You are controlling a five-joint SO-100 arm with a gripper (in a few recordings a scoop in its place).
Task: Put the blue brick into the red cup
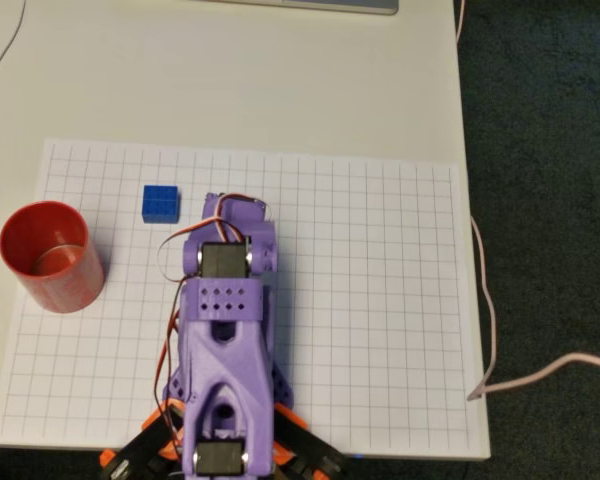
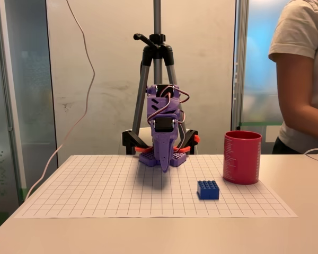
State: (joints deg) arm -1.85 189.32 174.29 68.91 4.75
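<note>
- 1 small bright-blue plastic brick (image 1: 161,202) with studs lies on the grid paper (image 1: 380,300), between the round red plastic cup (image 1: 52,257) and the purple gripper (image 2: 165,168).
- The gripper points down, its fingers together, holding nothing.

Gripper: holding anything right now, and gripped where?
Nothing held. The gripper points down, shut and empty; the blue brick sits on the grid sheet, apart from it.

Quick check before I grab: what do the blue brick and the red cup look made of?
Blue brick: likely hard moulded plastic, with studs on top and an even, slightly glossy colour. Red cup: probably smooth plastic, with uniform red walls and a paler base that looks translucent.
</note>
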